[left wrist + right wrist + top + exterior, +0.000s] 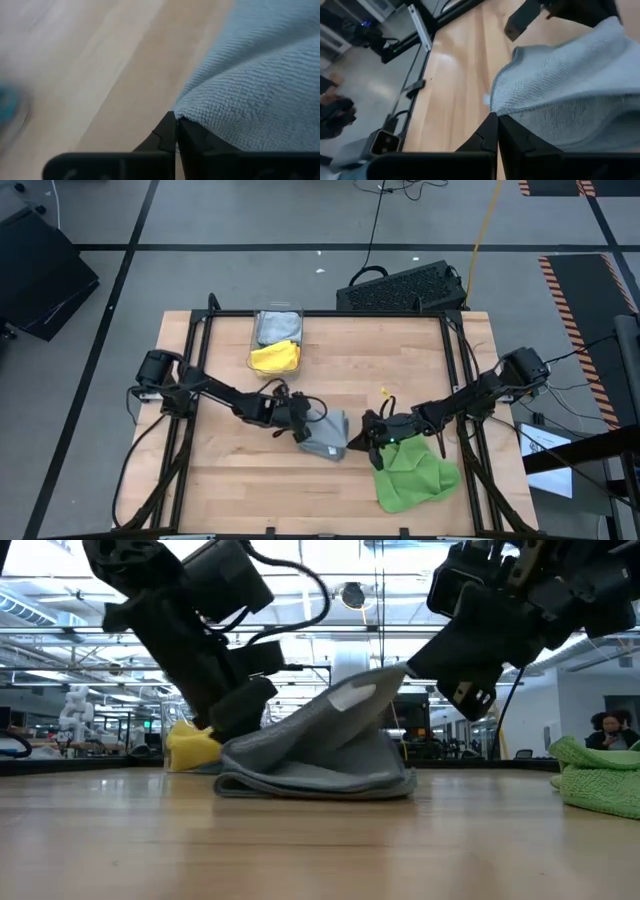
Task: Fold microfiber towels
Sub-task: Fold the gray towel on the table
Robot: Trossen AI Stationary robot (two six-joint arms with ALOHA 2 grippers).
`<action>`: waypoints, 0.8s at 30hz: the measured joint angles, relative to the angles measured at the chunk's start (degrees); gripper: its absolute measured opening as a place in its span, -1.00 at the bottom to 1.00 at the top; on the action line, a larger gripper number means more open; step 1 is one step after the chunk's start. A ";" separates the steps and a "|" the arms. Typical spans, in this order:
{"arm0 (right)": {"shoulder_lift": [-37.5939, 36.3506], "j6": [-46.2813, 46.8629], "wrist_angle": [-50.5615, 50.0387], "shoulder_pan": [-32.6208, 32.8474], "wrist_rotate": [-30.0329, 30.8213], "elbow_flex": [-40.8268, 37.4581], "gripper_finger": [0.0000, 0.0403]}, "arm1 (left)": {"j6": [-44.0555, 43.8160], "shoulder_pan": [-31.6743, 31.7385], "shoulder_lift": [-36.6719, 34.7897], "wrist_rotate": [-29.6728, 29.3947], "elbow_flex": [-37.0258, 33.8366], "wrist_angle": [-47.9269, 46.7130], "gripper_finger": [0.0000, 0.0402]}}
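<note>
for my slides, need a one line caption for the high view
Both arms pinch the grey towel mid-table, a green towel beside it, and the clear bin holds folded towels.

Pale wooden tabletop [330, 360] framed in black metal rails, set on a grey concrete floor [250, 220] crossed by dark tape lines. Orange-and-black hazard striping [570, 290] on the floor at far right. Black keyboard-like case [400, 288] just beyond the table's far edge, with a black cable [375, 225] and a yellow cable [487, 220] trailing away. Black box [35, 270] at far left. Beyond the table, an open hall with bright ceiling strip lights [60, 590], and a seated person [608, 732] at far right.
</note>
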 joint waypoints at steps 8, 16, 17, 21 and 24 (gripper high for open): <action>4.96 1.29 6.05 0.44 2.82 0.17 -1.00 | -22.92 -7.27 0.00 -7.31 0.00 -6.31 -0.94; 10.12 2.46 7.94 0.42 2.44 1.18 -1.00 | -30.05 -10.68 -0.28 -7.53 0.00 -6.45 -0.93; 10.74 2.97 7.93 0.45 1.99 1.20 -1.00 | -30.47 -10.77 -0.60 -7.53 -0.01 -6.61 -0.92; 12.95 4.97 7.94 1.17 0.90 1.20 -1.00 | -30.88 -11.40 -1.26 -7.30 -0.02 -7.34 -0.89; 13.45 5.03 6.84 1.33 -1.00 1.18 -1.00 | -27.94 -11.91 -1.73 -6.70 0.04 -8.07 -0.87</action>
